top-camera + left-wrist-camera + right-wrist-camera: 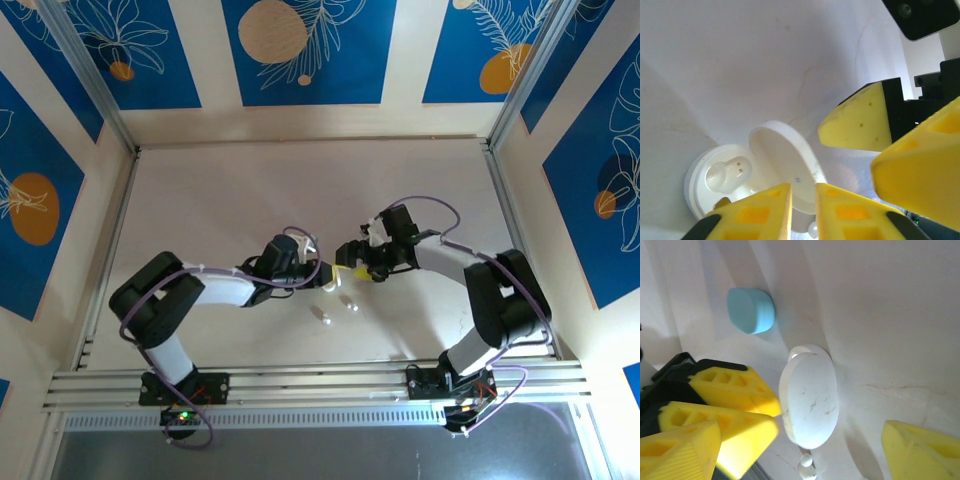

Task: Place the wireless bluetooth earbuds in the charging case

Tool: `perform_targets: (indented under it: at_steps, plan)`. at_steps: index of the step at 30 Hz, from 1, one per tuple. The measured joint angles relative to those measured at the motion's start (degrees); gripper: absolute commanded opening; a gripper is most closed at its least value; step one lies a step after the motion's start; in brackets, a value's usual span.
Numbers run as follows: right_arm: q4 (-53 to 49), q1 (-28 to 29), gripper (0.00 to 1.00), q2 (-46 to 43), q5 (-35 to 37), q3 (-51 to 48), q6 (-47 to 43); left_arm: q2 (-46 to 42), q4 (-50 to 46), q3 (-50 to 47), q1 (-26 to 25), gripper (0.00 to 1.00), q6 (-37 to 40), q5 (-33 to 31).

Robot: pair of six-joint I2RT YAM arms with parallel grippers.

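Just beside left claw (pixel 802 207), open case (pixel 782 160)

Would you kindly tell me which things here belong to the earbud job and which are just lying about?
Belonging to the job:
- open white charging case
- two white earbuds lying loose beside it

Just lying about, for now:
- closed blue case, set apart from the white one

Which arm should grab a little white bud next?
Right, probably: the right claw is wide open near the tiny glossy white buds; the left claw sits nearly closed by the open white case.
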Motion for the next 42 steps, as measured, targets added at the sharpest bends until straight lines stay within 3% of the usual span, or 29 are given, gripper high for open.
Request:
perform_targets:
  at_steps: [3,6,10,12,24,42]
  plan:
    - [-2.80,0.35,0.83,-3.52,2.56,0.00,-1.14,-4.70,-2.67,-0.57,0.02,0.34,1.46,-2.03]
    - [-5.25,1.44,0.83,-5.90,5.31,0.00,-2.21,-9.84,-6.51,-1.18,0.15,0.49,3.34,-4.22]
    - [-8.31,4.81,0.83,-6.71,9.79,0.00,-3.37,-16.33,-13.05,-1.44,0.22,0.79,6.01,-7.61]
    - [-9.94,6.88,0.83,-6.71,12.31,0.00,-3.96,-19.02,-15.58,-1.81,0.24,1.00,7.10,-8.92]
    - [-17.57,16.13,0.82,0.81,26.95,6.86,-5.81,-29.92,-25.68,-5.35,0.50,1.00,9.53,-14.05]
    - [-24.20,18.21,0.80,8.83,39.98,13.35,-6.91,-30.75,-27.21,-6.45,0.72,1.00,9.75,-14.51]
